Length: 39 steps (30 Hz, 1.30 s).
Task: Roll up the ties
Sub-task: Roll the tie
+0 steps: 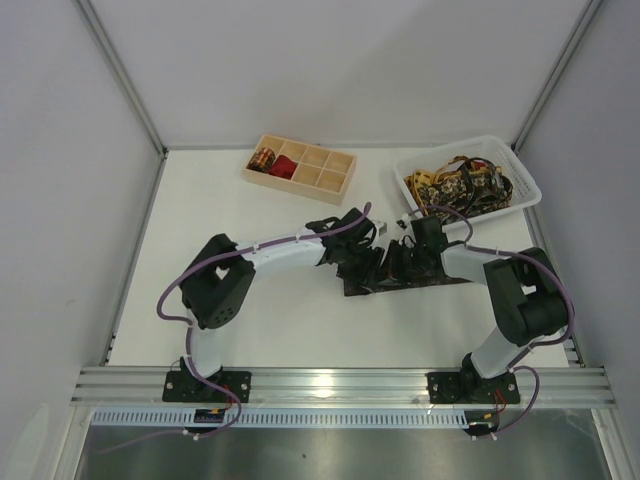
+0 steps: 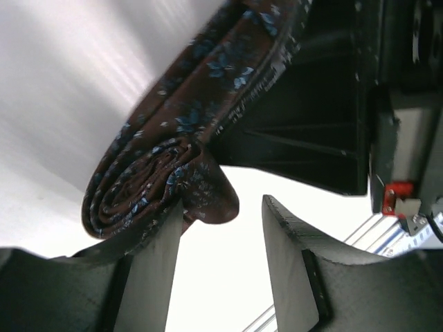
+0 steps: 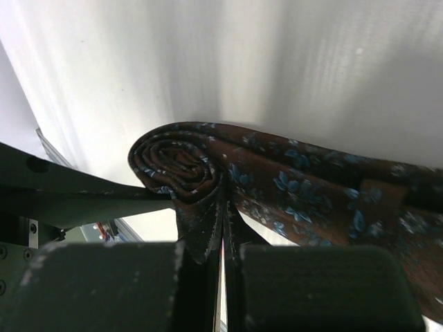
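Brown tie is being pinched at its coil by the closed right pincer; the left pincer is standing open beside it.

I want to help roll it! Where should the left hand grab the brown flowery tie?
Probably the rolled coil, squeezed across its round outside, from the spiral end facing the open left hand. The layers sit tight there; the right hand holds its underside.

Brown tie, tray, basket — one each
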Each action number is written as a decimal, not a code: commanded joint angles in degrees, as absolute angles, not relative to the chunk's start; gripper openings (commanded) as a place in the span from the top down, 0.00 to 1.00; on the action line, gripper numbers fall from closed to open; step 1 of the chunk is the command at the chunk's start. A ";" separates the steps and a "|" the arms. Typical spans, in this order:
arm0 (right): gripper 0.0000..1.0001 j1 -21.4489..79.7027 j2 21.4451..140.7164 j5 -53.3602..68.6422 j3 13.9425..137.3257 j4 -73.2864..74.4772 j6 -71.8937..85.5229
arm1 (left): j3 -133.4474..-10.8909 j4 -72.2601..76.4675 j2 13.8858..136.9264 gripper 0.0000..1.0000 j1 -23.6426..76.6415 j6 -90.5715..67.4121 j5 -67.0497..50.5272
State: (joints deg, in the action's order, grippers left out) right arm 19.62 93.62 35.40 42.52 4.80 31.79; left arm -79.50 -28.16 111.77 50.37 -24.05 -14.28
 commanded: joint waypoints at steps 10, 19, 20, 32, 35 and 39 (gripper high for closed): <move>1.00 18.02 89.65 38.40 48.86 11.77 27.25 | -75.24 -24.17 111.89 0.41 48.17 -24.17 -17.05; 1.00 18.28 89.30 43.77 46.06 9.24 27.07 | -75.06 -23.91 111.45 0.41 47.55 -24.08 -17.49; 1.00 18.28 90.08 43.77 45.97 8.97 27.16 | -75.06 -23.82 111.36 0.41 47.46 -24.08 -17.49; 1.00 18.37 96.41 43.68 45.70 0.62 30.32 | -74.80 -22.77 110.83 0.40 47.37 -23.99 -18.54; 1.00 18.46 98.00 42.54 46.32 0.62 30.06 | -74.80 -22.24 110.39 0.39 47.11 -23.99 -19.60; 1.00 18.63 98.70 40.78 46.93 1.32 29.44 | -74.44 -21.10 107.24 0.32 46.93 -23.39 -21.09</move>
